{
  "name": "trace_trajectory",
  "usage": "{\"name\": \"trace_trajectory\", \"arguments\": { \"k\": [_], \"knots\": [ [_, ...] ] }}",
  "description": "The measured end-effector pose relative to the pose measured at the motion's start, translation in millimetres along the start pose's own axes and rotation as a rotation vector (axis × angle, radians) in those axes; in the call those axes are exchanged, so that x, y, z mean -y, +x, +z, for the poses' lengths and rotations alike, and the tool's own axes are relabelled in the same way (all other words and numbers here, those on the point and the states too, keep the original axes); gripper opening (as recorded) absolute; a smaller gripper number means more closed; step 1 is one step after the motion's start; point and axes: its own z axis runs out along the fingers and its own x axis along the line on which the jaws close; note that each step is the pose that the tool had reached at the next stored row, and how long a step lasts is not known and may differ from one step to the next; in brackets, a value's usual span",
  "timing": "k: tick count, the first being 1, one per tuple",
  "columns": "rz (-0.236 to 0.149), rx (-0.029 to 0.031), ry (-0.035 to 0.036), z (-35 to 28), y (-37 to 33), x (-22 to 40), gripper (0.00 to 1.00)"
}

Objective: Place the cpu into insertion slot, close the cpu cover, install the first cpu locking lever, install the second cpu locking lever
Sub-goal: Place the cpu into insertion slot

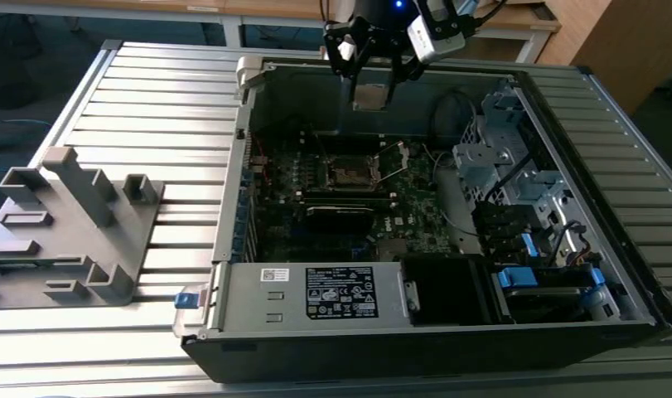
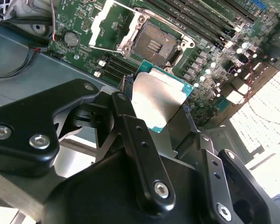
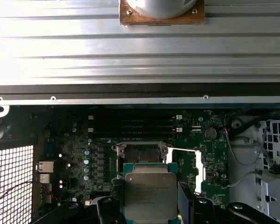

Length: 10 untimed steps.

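Cpu [image 2: 158,95] clamped in the tool [image 2: 157,109], held above the open computer case [image 1: 230,207].
Insertion slot [image 2: 154,44] lies bare on the board [image 2: 210,51] below; cpu cover [image 2: 102,21] stands open beside it.

The jaws hold the cpu [image 1: 369,97] over the open case [image 1: 424,355].

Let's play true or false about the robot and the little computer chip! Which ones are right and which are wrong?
1. The gripper holds the cpu. True.
2. The cpu sits in the insertion slot. False: the slot is empty, and the cpu is up in the gripper.
3. The cpu cover is closed. False: it is flipped open beside the slot.
4. The computer case lies open on a slatted metal table. True.
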Motion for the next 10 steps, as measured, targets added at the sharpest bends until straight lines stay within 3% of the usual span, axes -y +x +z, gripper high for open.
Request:
{"name": "trace_trajectory", "arguments": {
  "k": [4,10],
  "knots": [
    [0.000,0.0000,-0.0001,0.2,0.0,0.0,0.54],
    [0.000,-0.0001,-0.0080,3.5,-0.1,0.3,0.54]
  ]
}}
